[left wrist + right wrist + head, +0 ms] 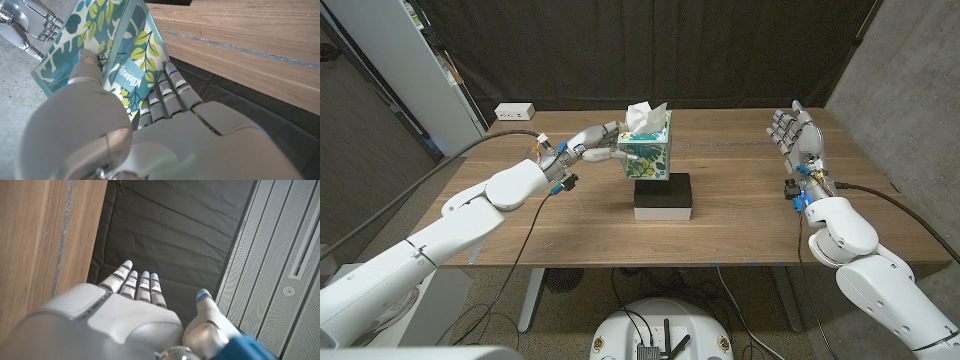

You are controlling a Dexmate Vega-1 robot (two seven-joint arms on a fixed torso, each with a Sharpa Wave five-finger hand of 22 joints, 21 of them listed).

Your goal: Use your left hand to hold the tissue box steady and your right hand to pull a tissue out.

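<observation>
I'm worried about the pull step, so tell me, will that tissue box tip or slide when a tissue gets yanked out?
Likely yes if unheld: the tissue box looks like light cardboard and is held in the air above a black block. The left hand touching its side should help. The tissue looks soft and floppy.

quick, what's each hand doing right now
Left hand: holding the tissue box by its side.
Right hand: open, holding nothing, fingers extended, off to the table's right side.
</observation>
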